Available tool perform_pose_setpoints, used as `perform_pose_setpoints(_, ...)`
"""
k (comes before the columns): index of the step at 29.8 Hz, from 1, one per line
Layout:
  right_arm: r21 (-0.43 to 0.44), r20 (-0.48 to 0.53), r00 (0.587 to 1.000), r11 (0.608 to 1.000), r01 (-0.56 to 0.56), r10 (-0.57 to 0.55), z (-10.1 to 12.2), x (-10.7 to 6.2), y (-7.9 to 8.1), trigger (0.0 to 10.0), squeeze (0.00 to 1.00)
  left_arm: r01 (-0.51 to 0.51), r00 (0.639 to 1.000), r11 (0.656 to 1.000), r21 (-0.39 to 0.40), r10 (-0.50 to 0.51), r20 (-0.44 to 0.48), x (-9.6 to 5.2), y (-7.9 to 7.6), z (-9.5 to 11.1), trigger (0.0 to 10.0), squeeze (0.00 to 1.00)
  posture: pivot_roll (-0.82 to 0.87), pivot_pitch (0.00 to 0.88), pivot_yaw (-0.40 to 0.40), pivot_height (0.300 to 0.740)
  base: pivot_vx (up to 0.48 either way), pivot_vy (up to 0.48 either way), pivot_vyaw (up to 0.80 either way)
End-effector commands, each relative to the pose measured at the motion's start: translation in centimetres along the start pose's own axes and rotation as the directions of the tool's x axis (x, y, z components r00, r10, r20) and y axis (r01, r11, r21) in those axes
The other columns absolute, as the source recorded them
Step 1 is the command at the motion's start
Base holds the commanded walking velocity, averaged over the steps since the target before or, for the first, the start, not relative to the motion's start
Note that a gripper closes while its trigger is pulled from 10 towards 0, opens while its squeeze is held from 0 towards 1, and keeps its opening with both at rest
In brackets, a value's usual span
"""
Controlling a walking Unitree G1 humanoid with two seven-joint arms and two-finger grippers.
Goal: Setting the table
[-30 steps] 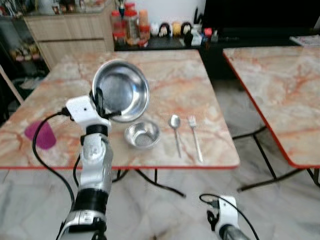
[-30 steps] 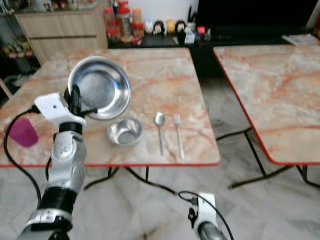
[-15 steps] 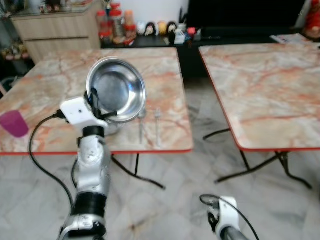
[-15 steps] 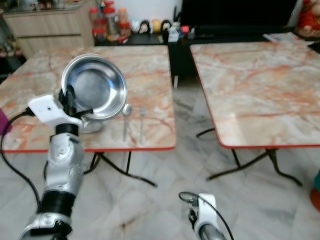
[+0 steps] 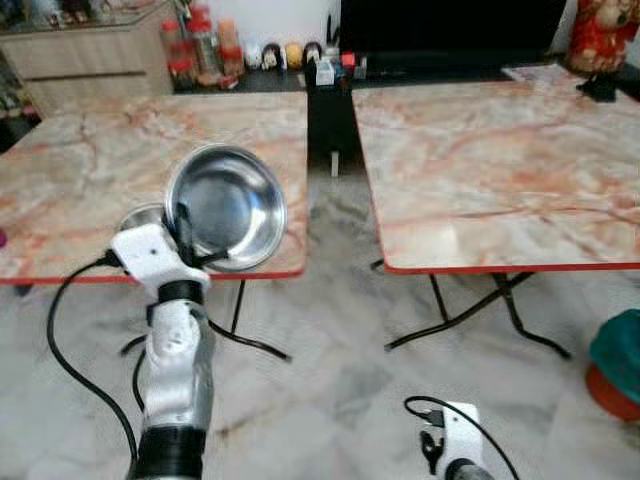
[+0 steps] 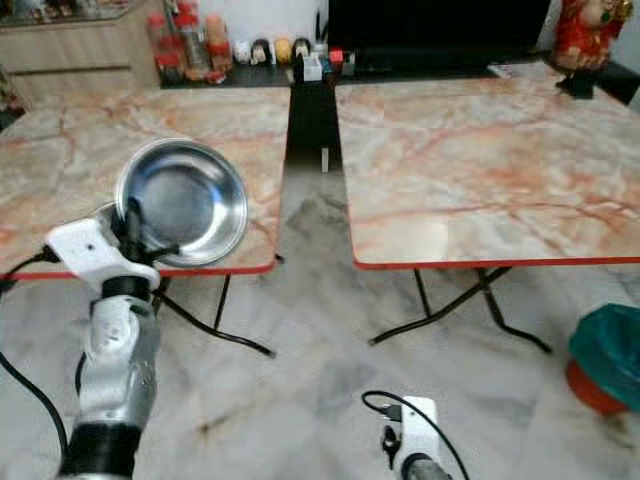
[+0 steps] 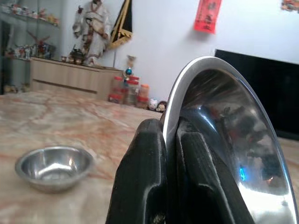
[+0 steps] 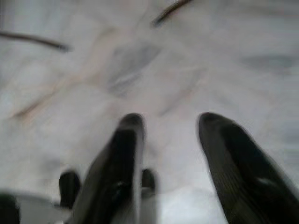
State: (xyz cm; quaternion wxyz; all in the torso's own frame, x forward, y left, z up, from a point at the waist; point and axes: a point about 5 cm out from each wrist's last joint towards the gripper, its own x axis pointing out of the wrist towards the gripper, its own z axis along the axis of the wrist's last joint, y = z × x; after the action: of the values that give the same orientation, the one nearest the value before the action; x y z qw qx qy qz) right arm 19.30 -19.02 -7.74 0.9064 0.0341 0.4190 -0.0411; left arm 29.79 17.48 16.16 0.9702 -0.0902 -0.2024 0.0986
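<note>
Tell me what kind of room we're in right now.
Likely a home dining or living area: two marble-pattern folding tables, a TV on a low cabinet, and jars along the wall.

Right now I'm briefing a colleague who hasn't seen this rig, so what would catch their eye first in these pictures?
The large shiny steel bowl, tilted on edge and pinched at its rim by the left gripper, raised in front of the left marble-patterned table. Next, a small steel bowl sitting on that table, and the second marble-patterned table to the right across a gap. The right gripper hangs open over the pale floor.
</note>
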Motion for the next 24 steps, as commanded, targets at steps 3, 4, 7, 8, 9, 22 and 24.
perform_pose_setpoints(3,0.005,0.007,1.0,1.0,-0.029,0.029,0.2,0.1,1.2,10.0,0.0,0.015,0.999,0.994,0.105,-0.01,-0.047,-1.7,1.4,-0.7,10.0,0.0,0.08,0.028,0.02,0.74,0.0,-0.366,0.0)
perform_pose_setpoints(4,0.005,0.007,1.0,1.0,-0.029,0.029,0.2,0.1,1.2,10.0,0.0,0.022,0.997,0.992,0.123,-0.013,-0.077,-2.3,1.6,-1.3,10.0,0.0,0.08,0.03,0.022,0.74,0.0,-0.349,0.0)
perform_pose_setpoints(7,0.003,0.006,1.0,1.0,-0.03,0.03,0.1,0.1,1.2,10.0,0.0,0.024,0.991,0.989,0.146,-0.004,-0.137,-3.4,2.2,-2.6,10.0,0.0,0.08,0.031,0.022,0.74,0.0,-0.281,0.0)
perform_pose_setpoints(8,0.001,0.006,1.0,1.0,-0.031,0.031,0.2,0.1,1.3,10.0,0.0,0.026,0.984,0.987,0.161,0.003,-0.178,-4.0,2.7,-3.5,10.0,0.0,0.08,0.032,0.024,0.74,0.0,0.0,0.0)
perform_pose_setpoints(9,0.002,0.007,0.999,1.0,-0.031,0.031,0.2,0.1,1.3,10.0,0.0,0.03,0.979,0.986,0.166,0.005,-0.203,-4.3,2.9,-4.0,10.0,0.0,0.08,0.032,0.024,0.74,0.0,0.0,0.0)
perform_pose_setpoints(22,0.011,0.008,0.999,0.999,-0.032,0.032,0.2,0.2,1.5,10.0,0.0,0.104,0.624,0.986,0.128,0.035,-0.781,-12.8,6.5,-14.4,10.0,0.0,0.09,0.03,0.026,0.74,0.0,0.0,0.0)
perform_pose_setpoints(24,0.01,0.007,0.999,0.999,-0.033,0.033,0.3,0.2,1.5,10.0,0.0,0.095,0.505,0.986,0.137,0.071,-0.86,-14.5,7.1,-15.7,10.0,0.0,0.08,0.027,0.026,0.74,0.0,0.0,0.0)
